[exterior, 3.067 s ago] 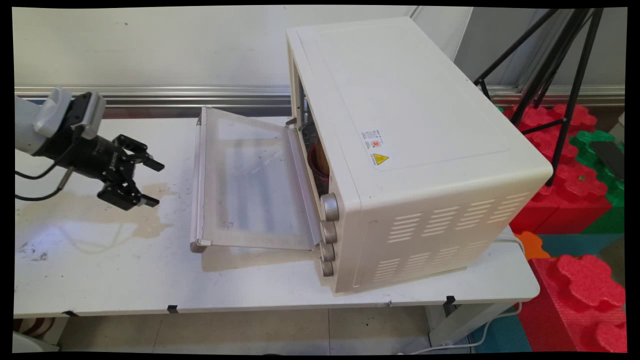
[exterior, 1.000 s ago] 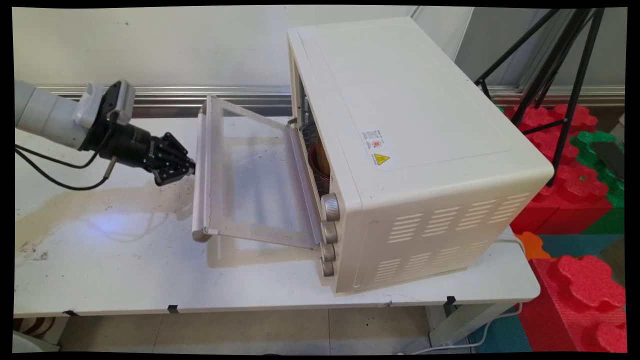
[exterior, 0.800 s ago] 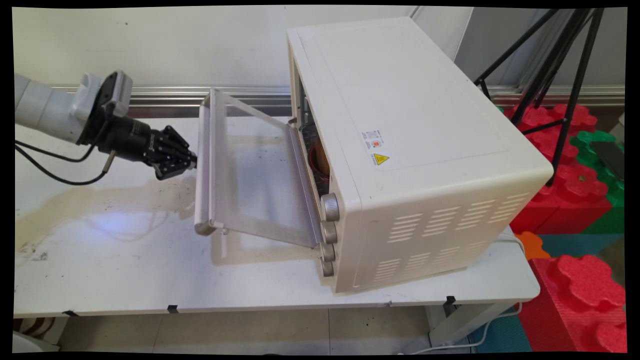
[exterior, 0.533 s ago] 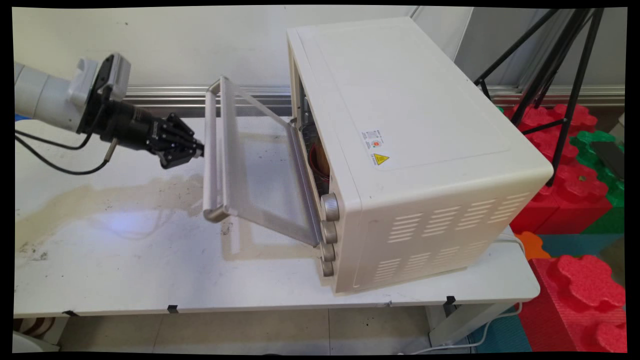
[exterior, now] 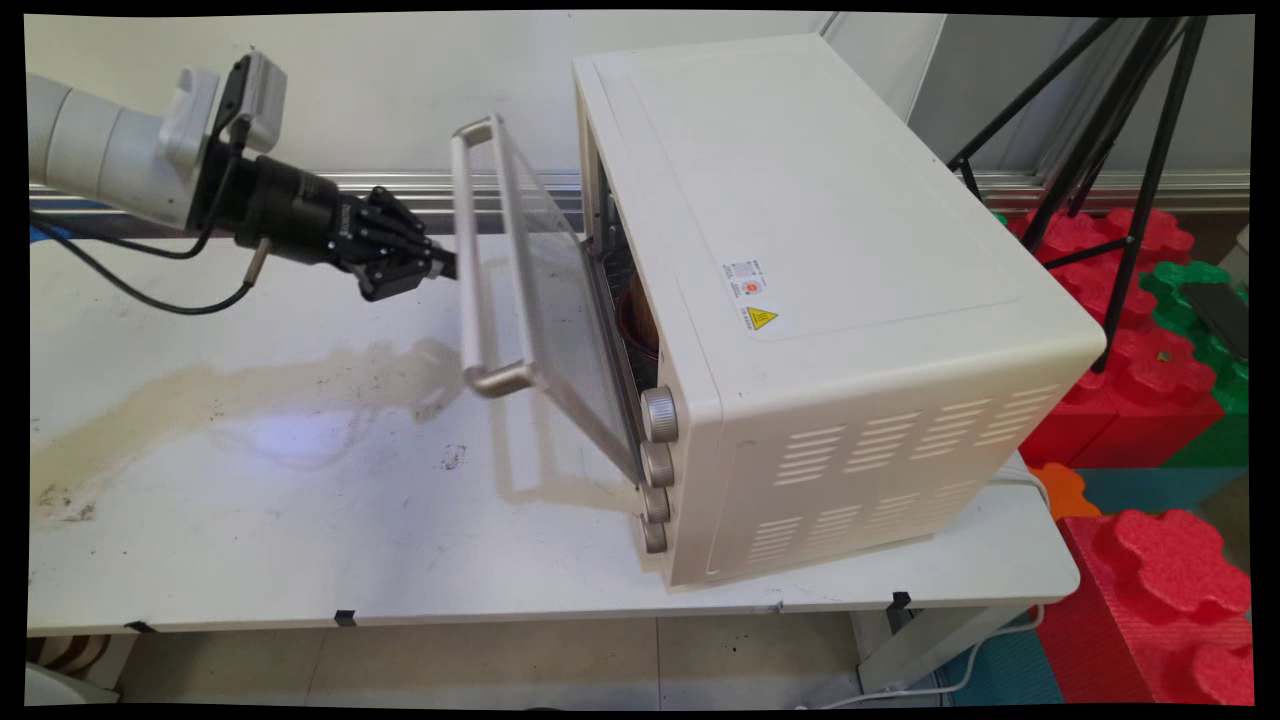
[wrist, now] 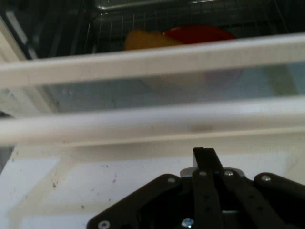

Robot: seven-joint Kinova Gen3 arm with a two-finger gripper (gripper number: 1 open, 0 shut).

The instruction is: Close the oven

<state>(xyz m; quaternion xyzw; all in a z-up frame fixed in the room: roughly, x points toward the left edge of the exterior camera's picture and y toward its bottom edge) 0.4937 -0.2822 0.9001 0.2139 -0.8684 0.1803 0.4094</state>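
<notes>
Door point(exterior: 545, 300) of the toaster oven point(exterior: 800, 290) now stands only about half raised, still slanting well out from the oven mouth; earlier it lay near flat over the tabletop point(exterior: 300, 520). Gripper point(exterior: 445, 265) has risen and travelled right with it, from low at the left to level with the door's upper half.

- Jaws drawn together, tips pressed end-on against the outer side of the handle bar point(exterior: 470, 250). Nothing held between them. Hand view agrees: both fingers point(wrist: 205, 160) meet in one narrow tip, just below the pale bar point(wrist: 143, 126).
- Contact reads as a push, not a grasp: the door is hinged along its bottom edge at the oven, so a closed tip under and behind the bar is enough to swing it up.
- Door rests on nothing but that tip and its hinge; its near end hangs clear above the tabletop, casting a shadow below.
- Inside the oven, seen through the glass in the hand view: a red dish point(wrist: 200, 36) with something yellowish point(wrist: 143, 40) in it, on a wire rack; probably food, but too blurred to say what.
- Four knobs point(exterior: 658, 414) in a column on the oven's near front corner, untouched.
- Brownish stain point(exterior: 230, 390) spread across the tabletop at left.
- Black tripod point(exterior: 1110, 130) and red foam blocks point(exterior: 1150, 370) beyond the right end.
</notes>
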